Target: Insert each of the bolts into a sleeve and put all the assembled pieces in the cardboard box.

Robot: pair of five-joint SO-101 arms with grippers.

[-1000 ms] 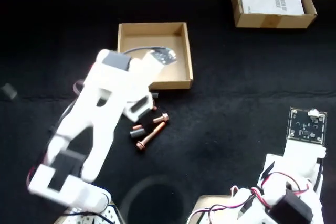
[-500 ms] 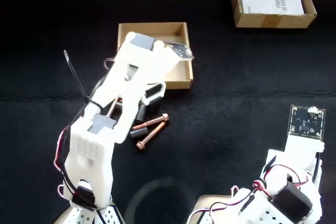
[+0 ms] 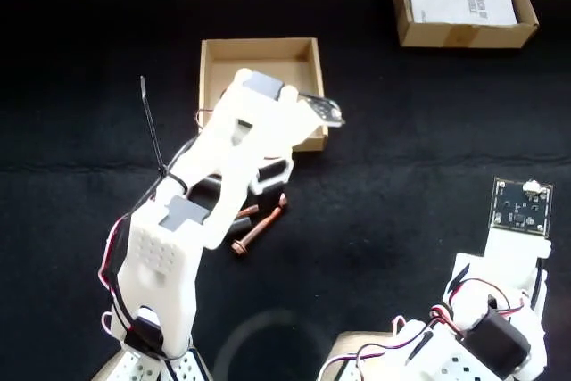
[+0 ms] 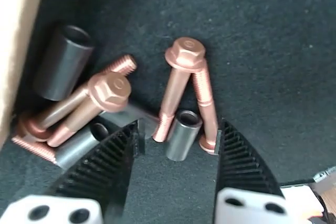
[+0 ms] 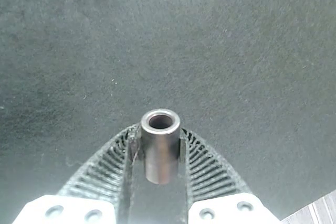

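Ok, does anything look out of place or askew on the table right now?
Nothing is damaged or spilled. The bolts and sleeves lie in a crossed heap beside the cardboard box, some bolts resting over sleeves, so a clean pick may be awkward. The left pincer hangs open over them; the right pincer holds a sleeve.

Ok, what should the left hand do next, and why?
Probably lower the open left hand and close on a copper hex-head bolt lying between its fingers, since the right hand holds a dark metal sleeve with an empty bore.
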